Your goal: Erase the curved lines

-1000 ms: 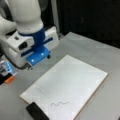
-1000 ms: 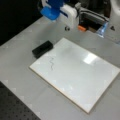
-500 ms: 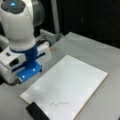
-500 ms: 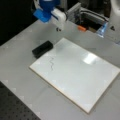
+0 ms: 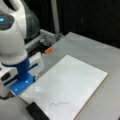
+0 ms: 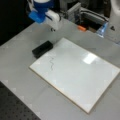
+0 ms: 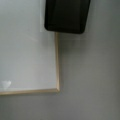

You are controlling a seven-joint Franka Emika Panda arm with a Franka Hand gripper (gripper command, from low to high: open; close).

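Gripper: its fingertips cannot be made out in any view; in a front view the hand hangs above the grey table, just beyond the board's far-left corner. In a front view only the white and blue wrist body shows at the left edge.
Jaws: how far apart they stand cannot be told; nothing is seen held or touched.
Curve lines: a thin dark squiggle on the white board, near the board edge that lies beside the eraser; it also shows in a front view, unerased.
Eraser: a black block lying on the table, right against the board's edge near the squiggle. In the wrist view it sits at the top, overlapping the board's wood-trimmed edge.
Orange item: small, on the table's far side.
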